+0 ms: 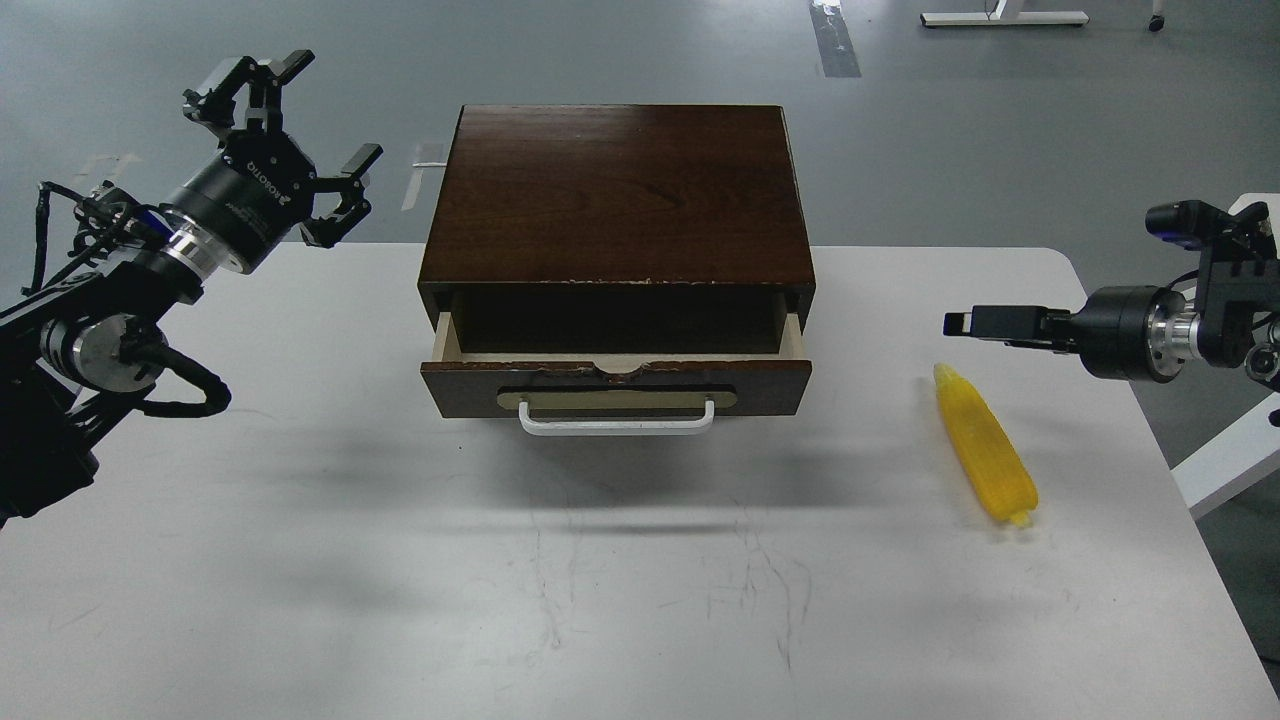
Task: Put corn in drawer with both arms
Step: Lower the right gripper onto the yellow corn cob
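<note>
The corn [985, 446] lies on the white table [300, 520] to the right of the box, its thin tip pointing away from me. The drawer [615, 384] of the dark brown box [615, 190] is pulled partly out and looks empty; its white handle [617, 421] faces me. My left gripper [300, 135] is open and empty, raised left of the box's back corner. My right gripper [975, 322] points left and slantingly down, just above and behind the corn's tip. It is seen side-on, so its fingers cannot be told apart.
The table's right edge [1150, 420] runs to the right of the corn. A white piece of furniture [1235, 455] stands beyond that edge. Grey floor lies behind the box. My left arm's cables [160, 385] hang over the table's left side.
</note>
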Motion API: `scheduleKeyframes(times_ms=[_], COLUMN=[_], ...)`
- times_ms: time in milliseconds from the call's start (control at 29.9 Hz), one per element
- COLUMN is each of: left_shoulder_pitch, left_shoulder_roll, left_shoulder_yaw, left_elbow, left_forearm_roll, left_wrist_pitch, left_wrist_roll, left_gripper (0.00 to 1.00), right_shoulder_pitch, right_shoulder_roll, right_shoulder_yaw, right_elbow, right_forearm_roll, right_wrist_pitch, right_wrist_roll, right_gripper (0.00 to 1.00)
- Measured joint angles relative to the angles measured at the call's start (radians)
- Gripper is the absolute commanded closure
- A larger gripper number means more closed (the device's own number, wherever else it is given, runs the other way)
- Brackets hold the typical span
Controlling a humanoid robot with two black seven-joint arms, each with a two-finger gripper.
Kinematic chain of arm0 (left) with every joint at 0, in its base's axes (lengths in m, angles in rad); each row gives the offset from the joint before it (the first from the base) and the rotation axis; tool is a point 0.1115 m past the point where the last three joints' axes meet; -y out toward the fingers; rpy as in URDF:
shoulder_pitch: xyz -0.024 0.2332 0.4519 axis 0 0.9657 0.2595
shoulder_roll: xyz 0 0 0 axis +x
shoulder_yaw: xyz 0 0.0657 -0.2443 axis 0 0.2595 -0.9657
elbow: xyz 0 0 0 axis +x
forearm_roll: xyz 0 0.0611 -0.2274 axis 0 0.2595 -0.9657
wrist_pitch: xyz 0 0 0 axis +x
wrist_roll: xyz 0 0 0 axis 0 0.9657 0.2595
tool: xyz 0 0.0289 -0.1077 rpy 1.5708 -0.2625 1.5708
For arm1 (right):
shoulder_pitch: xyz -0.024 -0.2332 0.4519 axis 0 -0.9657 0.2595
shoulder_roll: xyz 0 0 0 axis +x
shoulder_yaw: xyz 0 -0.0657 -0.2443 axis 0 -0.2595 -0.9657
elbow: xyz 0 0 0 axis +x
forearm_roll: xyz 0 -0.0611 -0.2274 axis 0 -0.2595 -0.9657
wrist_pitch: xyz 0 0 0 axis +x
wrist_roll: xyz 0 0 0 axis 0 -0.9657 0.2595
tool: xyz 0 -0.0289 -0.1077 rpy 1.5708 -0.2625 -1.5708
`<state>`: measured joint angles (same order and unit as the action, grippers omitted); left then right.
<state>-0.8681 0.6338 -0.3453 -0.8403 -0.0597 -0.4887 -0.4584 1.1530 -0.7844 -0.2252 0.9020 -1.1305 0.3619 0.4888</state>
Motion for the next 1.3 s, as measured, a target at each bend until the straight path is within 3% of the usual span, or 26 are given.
scheduleKeyframes(times_ms=[636,1037,1104,1171,1238,1271,1305], left_shoulder_pitch=[0.002,0.002,0.002,0.002,0.002,0.002,0.002], left_shoulder_roll=[-0.009,-0.013,-0.015,-0.015,-0.016,-0.016,-0.016], left_shoulder_yaw=[0.0,0.0,0.0,0.0,0.0,0.0,0.001], left_elbow=[0.0,0.0,0.0,0.0,0.0,0.0,0.0], left_forearm_roll=[0.003,0.004,0.004,0.004,0.004,0.004,0.004], left_wrist_pitch=[0.0,0.0,0.0,0.0,0.0,0.0,0.0], left_wrist_roll=[0.0,0.001,0.001,0.001,0.001,0.002,0.002], left_gripper=[0.02,0.02,0.02,0.02,0.02,0.02,0.02], right_shoulder_pitch=[-0.005,-0.018,-0.02,-0.021,-0.021,-0.021,-0.021], right_shoulder_roll=[0.039,0.097,0.105,0.107,0.108,0.108,0.108], right_shoulder_yaw=[-0.171,-0.212,-0.224,-0.23,-0.234,-0.235,-0.236], right_elbow=[-0.016,-0.05,-0.052,-0.053,-0.054,-0.054,-0.054], right_forearm_roll=[-0.171,-0.172,-0.172,-0.172,-0.172,-0.172,-0.172], right_wrist_pitch=[-0.061,-0.072,-0.072,-0.072,-0.072,-0.072,-0.072], right_wrist_roll=[0.0,0.0,0.0,0.0,0.0,0.0,0.0], right_gripper=[0.0,0.11,0.23,0.48,0.62,0.75,0.8])
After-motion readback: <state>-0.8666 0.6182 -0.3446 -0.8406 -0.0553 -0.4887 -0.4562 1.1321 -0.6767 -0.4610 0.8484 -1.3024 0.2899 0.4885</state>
